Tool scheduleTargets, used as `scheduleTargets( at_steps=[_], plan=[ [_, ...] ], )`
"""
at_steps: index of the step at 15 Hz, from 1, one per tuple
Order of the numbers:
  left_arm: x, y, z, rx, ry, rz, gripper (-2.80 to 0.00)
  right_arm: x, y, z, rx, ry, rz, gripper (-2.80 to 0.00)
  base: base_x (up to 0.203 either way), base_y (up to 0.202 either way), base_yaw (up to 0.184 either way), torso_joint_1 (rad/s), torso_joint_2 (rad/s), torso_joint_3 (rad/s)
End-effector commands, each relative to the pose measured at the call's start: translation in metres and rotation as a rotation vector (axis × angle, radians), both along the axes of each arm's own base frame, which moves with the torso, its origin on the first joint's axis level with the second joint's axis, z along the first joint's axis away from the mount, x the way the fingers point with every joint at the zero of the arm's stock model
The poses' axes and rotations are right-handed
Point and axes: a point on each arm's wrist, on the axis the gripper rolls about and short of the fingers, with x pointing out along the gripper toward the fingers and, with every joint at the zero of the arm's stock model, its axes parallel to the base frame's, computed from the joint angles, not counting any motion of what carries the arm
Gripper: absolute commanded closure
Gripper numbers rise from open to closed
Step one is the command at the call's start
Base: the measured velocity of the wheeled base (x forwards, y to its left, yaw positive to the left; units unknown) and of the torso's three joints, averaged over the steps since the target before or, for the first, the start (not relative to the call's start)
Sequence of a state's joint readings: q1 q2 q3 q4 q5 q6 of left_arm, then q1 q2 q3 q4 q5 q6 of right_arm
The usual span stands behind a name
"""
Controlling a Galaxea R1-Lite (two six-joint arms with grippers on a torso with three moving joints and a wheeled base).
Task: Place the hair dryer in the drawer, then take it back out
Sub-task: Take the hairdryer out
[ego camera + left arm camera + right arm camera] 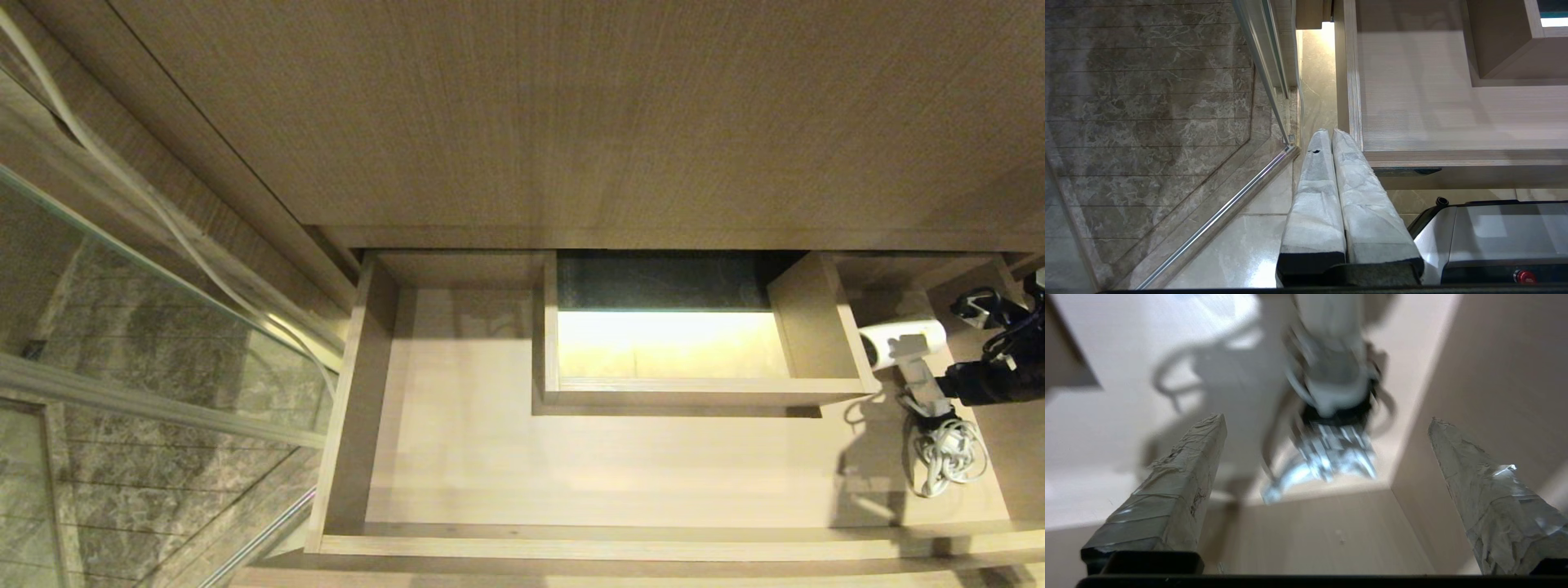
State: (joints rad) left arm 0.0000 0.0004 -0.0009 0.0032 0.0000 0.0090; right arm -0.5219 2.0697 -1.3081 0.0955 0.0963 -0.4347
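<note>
The drawer [571,543] stands pulled out, wide, shallow and light brown. The white hair dryer [902,343] lies on the drawer floor at the right end, with its bundled white cord [947,453] toward the front. My right arm [992,380] reaches in from the right edge, close to the dryer's handle. In the right wrist view my right gripper [1327,418] is open. The blurred hair dryer [1331,375] lies beyond its taped fingertips, near the drawer's front right corner [1331,535]. My left gripper [1329,132] is shut on nothing, parked by the drawer's front left corner [1453,157].
A boxed cut-out [678,392] fills the drawer's rear middle. The wood cabinet front [571,122] rises behind. A glass panel [163,343] over a marble floor and a long thin white cable [163,212] are on the left. The robot's base [1494,232] sits below the drawer front.
</note>
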Motion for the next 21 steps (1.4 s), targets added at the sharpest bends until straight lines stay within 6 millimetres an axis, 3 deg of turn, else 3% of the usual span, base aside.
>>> scheduleTargets(
  at_steps=[1, 9, 17, 18, 21],
  plan=[
    [0.0, 0.0, 0.0, 0.0, 0.0, 0.0, 0.0, 0.009, -0.005, -0.018, 0.036, 0.014, 0.021, -2.8, 0.0, 0.0, 0.0, 0.0, 0.0, 0.0],
    [0.0, 0.0, 0.0, 0.0, -0.001, 0.0, 0.0, 0.044, -0.024, -0.041, 0.061, -0.036, 0.036, -2.8, 0.0, 0.0, 0.0, 0.0, 0.0, 0.0],
    [0.0, 0.0, 0.0, 0.0, 0.0, 0.0, 0.0, 0.056, -0.028, -0.061, 0.122, -0.063, 0.105, -2.8, 0.0, 0.0, 0.0, 0.0, 0.0, 0.0],
    [0.0, 0.0, 0.0, 0.0, 0.0, 0.0, 0.0, 0.056, -0.028, -0.062, 0.121, -0.062, 0.109, 0.0, 0.0, 0.0, 0.0, 0.0, 0.0, 0.0],
    [0.0, 0.0, 0.0, 0.0, -0.001, 0.0, 0.0, 0.057, -0.027, -0.063, 0.116, -0.063, 0.117, 0.0, 0.0, 0.0, 0.0, 0.0, 0.0, 0.0]
  ],
)
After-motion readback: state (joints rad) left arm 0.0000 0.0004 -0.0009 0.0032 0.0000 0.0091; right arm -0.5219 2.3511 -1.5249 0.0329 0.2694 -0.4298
